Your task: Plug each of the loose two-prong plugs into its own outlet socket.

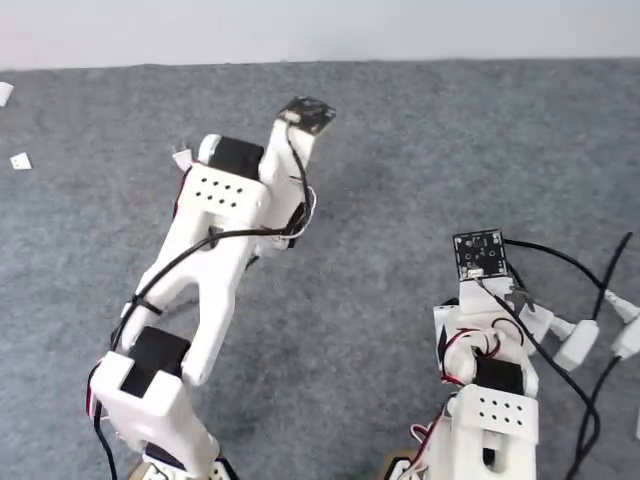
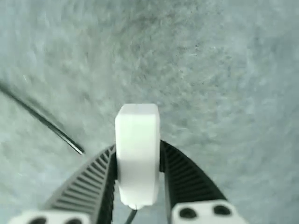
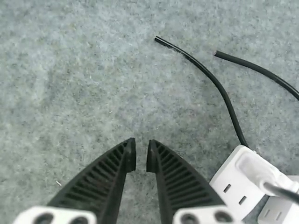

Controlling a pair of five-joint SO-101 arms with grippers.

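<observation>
Evidently left gripper was clamped on white plug over desk, well apart from outlet socket at near right; right gripper almost closed, empty, near socket. Risk was plug twisting in grip on long carry, meeting socket skewed

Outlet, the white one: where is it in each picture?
High view: outlet near the right edge, beside the right arm.
Right wrist view: outlet beside the right gripper.
Left wrist view: left gripper holds a plug over grey mat.
Shared: the black cable meeting the outlet.
</observation>
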